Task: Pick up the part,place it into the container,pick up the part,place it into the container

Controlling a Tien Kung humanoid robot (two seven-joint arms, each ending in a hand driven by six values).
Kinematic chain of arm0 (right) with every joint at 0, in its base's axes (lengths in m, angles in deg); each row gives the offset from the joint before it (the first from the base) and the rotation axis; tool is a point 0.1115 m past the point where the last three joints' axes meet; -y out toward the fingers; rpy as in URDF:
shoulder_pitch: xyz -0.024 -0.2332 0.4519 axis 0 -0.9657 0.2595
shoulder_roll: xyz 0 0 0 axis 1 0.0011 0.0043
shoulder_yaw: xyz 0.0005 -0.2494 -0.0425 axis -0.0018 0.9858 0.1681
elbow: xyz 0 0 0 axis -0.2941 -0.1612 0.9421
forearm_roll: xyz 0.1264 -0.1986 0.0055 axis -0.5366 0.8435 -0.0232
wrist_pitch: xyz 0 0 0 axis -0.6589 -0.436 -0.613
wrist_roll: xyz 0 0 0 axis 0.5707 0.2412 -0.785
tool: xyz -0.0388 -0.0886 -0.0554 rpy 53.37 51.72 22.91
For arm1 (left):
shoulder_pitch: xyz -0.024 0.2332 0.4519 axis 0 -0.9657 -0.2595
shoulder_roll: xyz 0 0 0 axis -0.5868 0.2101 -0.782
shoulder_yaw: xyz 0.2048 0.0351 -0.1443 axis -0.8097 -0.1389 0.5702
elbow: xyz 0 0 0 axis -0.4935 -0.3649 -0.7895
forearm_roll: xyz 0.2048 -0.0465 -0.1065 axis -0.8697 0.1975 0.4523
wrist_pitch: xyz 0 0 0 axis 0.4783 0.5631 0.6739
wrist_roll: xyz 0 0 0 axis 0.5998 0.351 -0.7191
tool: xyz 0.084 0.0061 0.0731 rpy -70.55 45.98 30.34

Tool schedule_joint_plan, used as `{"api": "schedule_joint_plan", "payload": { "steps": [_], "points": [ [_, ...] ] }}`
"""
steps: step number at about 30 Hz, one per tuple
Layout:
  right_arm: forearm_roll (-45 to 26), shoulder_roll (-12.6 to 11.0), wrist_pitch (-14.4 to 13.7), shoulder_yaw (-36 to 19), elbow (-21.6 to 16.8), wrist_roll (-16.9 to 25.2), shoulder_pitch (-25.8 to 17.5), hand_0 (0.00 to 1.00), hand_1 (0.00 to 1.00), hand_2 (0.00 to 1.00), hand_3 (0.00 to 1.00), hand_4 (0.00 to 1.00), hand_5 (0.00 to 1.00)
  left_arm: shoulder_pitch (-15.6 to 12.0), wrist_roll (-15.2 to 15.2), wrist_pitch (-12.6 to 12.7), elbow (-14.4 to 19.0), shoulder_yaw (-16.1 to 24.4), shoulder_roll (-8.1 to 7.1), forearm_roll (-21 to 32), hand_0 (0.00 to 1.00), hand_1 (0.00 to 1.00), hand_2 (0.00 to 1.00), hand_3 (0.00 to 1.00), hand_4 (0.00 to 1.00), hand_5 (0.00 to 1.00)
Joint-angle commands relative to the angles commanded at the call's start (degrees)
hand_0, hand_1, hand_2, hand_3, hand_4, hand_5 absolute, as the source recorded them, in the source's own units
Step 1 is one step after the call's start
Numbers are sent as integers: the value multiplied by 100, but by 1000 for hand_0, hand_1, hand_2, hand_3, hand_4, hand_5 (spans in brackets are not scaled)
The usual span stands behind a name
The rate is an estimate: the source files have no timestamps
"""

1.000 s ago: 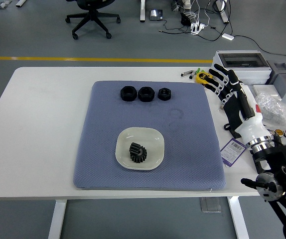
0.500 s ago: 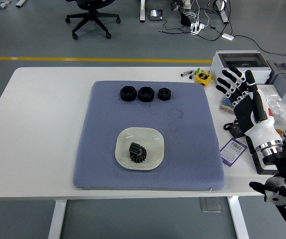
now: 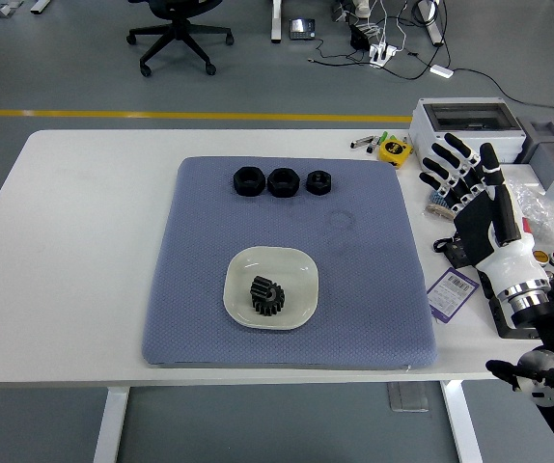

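Robot's right hand (image 3: pixel 475 207) hovers beyond the blue mat's (image 3: pixel 373 289) right edge, fingers spread wide, holding nothing; black gear (image 3: pixel 267 296) lies in the pale dish (image 3: pixel 298 267) on the mat; three black nuts (image 3: pixel 283 181) sit in a row near the mat's far edge.

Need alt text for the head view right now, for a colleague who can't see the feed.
A black gear lies in a cream dish on a blue-grey mat covering a white table, with three black nuts in a row at the mat's far edge. The robot's right hand hovers off the mat's right side, fingers spread and empty, above tools and clutter.
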Motion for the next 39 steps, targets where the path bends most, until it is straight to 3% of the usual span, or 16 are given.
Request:
{"api": "schedule_joint_plan", "payload": {
  "steps": [8,13,22,27,31,35,36,39],
  "points": [
    [19,38,-1,12,23,-28,-144,820,792,834,838,998,842,-71,0,109,0,136,28,-280,256,412,438,313,800,743],
    [20,45,2,14,23,-36,-193,814,789,831,835,998,844,-162,-49,223,0,-36,39,-49,269,411,438,325,807,768],
    [29,58,12,-21,12,-51,-238,812,789,829,829,998,842,-267,-245,-55,0,-76,37,429,289,426,443,355,810,797],
    [102,29,13,-2,-9,-84,-235,807,789,825,824,998,842,-298,-134,-235,0,-53,64,811,296,431,446,340,817,816],
    [120,17,20,5,-22,-95,-259,805,784,820,817,998,839,-290,-92,-536,0,-2,52,897,291,427,451,320,824,840],
    [125,10,16,19,-17,-105,-275,805,784,820,817,998,839,-293,-200,-540,0,98,66,744,291,427,451,320,824,840],
    [124,11,8,25,-15,-110,-284,803,782,813,810,998,837,-309,-257,-512,0,112,69,743,243,397,448,302,784,724],
    [117,8,-12,43,-12,-119,-291,803,782,813,810,998,837,-351,-390,-366,0,125,79,782,243,397,448,302,784,724]
  ]
}}
